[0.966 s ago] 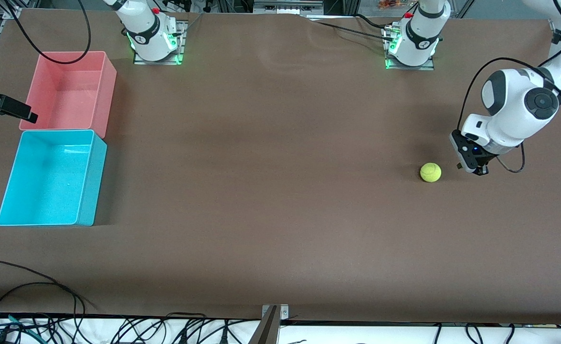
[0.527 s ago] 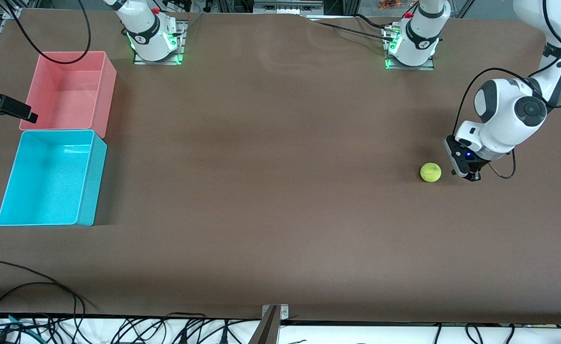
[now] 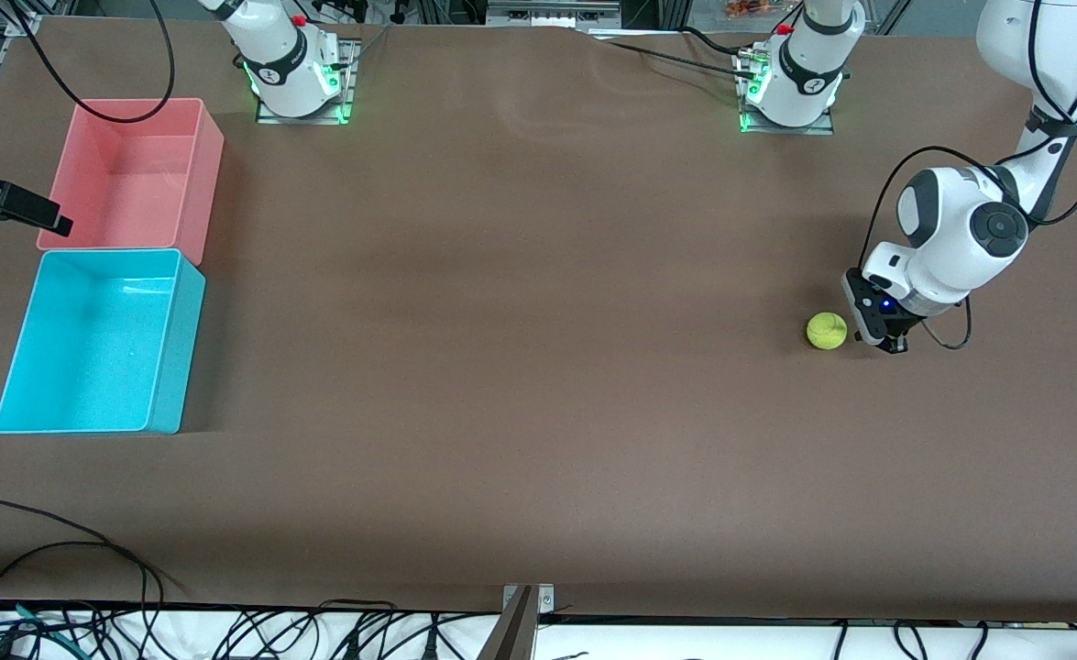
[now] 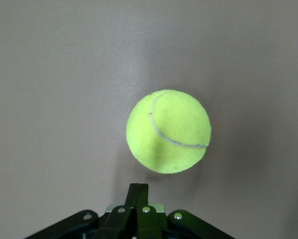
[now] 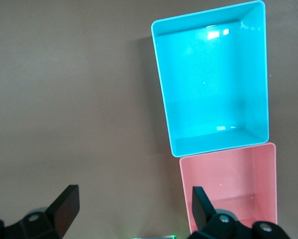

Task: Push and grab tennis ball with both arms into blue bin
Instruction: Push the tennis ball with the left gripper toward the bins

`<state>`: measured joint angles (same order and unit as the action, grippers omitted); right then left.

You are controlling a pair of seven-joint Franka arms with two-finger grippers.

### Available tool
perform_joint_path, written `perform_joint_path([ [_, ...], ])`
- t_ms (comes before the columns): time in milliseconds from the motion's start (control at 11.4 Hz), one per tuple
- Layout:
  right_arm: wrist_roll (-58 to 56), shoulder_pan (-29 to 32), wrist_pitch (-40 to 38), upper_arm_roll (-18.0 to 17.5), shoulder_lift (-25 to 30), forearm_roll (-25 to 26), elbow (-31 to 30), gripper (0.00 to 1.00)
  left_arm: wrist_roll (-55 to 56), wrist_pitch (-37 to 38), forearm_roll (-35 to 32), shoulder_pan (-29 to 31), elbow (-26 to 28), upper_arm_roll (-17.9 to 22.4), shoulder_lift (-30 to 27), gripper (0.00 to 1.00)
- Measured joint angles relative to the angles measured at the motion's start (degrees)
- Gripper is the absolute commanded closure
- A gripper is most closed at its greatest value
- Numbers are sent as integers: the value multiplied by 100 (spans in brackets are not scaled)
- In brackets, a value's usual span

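The tennis ball (image 3: 827,331) lies on the brown table toward the left arm's end. My left gripper (image 3: 888,345) is shut and empty, low at the table right beside the ball, on the side away from the bins. In the left wrist view the ball (image 4: 168,131) sits just ahead of the closed fingertips (image 4: 138,188), with a small gap between them. The blue bin (image 3: 181,357) stands empty at the right arm's end. My right gripper (image 5: 133,193) is open and empty, held high over the table beside the bins, with the blue bin (image 5: 211,79) in its view; it also shows in the front view (image 3: 57,224).
An empty pink bin (image 3: 135,174) touches the blue bin on the side farther from the front camera; it also shows in the right wrist view (image 5: 228,184). Cables (image 3: 61,550) lie along the table's near edge. Wide bare table separates ball and bins.
My left gripper has come down and moved closer to the ball from the left arm's end. The ball and the right arm have not moved.
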<state>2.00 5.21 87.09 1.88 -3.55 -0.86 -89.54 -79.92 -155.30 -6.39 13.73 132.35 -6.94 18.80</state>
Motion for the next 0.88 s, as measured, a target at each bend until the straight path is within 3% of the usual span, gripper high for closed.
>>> perform_joint_path([
  [879, 0, -1, 3, -2, 0, 0, 1, 0, -65, 0, -267, 0, 0, 11, 130, 100],
])
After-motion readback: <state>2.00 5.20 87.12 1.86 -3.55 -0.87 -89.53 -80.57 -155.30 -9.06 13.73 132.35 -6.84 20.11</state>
